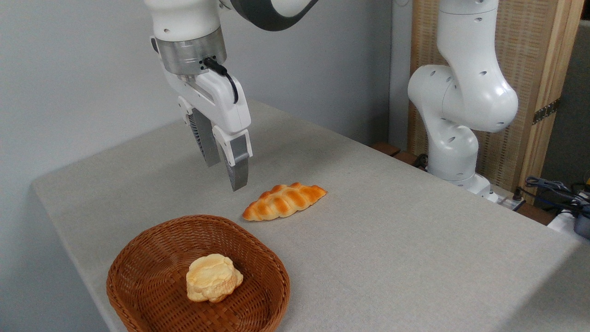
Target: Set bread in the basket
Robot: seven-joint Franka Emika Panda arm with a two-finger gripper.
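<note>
On the left, near the front edge of the grey cloth-covered counter (392, 240), sat the round wicker basket (138, 258), reddish-brown, with a thick woven rim. A pale yellow lumpy bun (213, 278) lay inside it, toward the middle of its floor. Above and behind the basket hung the end effector (223, 173), pointing downward and tilted a little, its two grey fingers (236, 163) set fully apart and holding nothing; their tips were clear of the counter. Just right of the fingertips and lower in the view lay the braided bread loaf (284, 201), golden-orange with paler creases, flat on the counter just beyond the basket's far rim and apart from both basket and fingers. Farther right, at the counter's back edge, stood the white base and lower joints of the robot arm (461, 115), with a slatted wooden panel (534, 69) behind it.
</note>
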